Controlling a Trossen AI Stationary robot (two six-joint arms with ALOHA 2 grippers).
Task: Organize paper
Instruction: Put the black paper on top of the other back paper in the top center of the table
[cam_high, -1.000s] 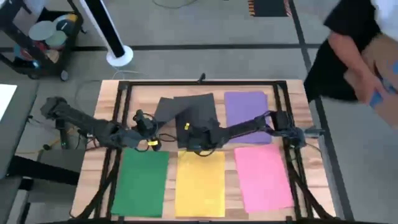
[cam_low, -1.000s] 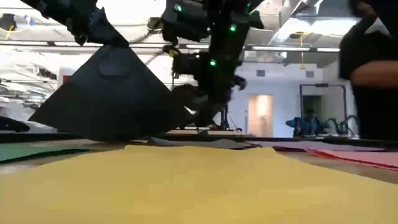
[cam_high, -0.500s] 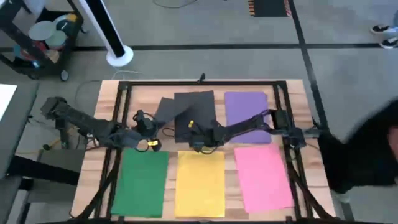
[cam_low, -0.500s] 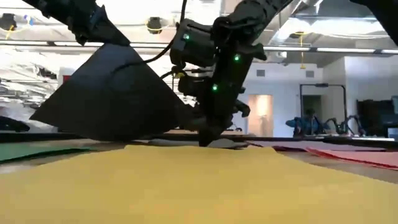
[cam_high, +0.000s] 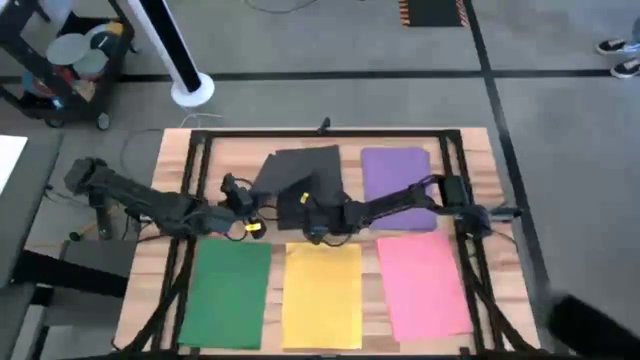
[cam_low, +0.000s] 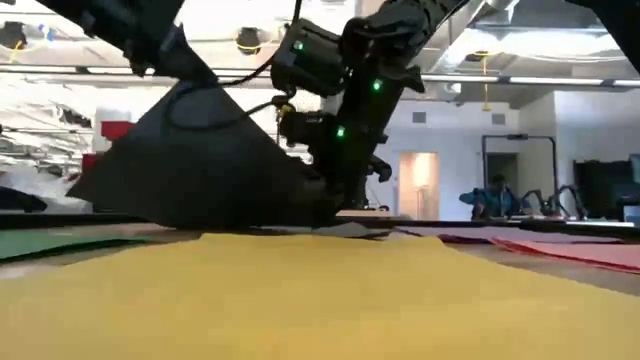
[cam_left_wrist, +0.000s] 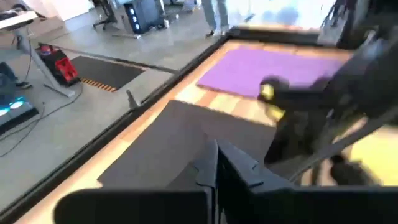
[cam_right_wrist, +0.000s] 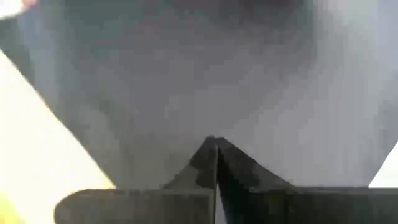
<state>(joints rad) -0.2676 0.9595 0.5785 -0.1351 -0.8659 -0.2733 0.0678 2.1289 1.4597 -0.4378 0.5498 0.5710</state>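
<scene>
Paper is flexing: I'm lifting the dark sheet, light and floppy, by its near-left corner with my left gripper pinched shut, while the closed right gripper is pressing its near edge at centre-table.

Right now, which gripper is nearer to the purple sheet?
Right. The right gripper sits at the dark sheet's near edge, close beside the purple sheet; the left gripper is farther off, across the dark sheet.
</scene>
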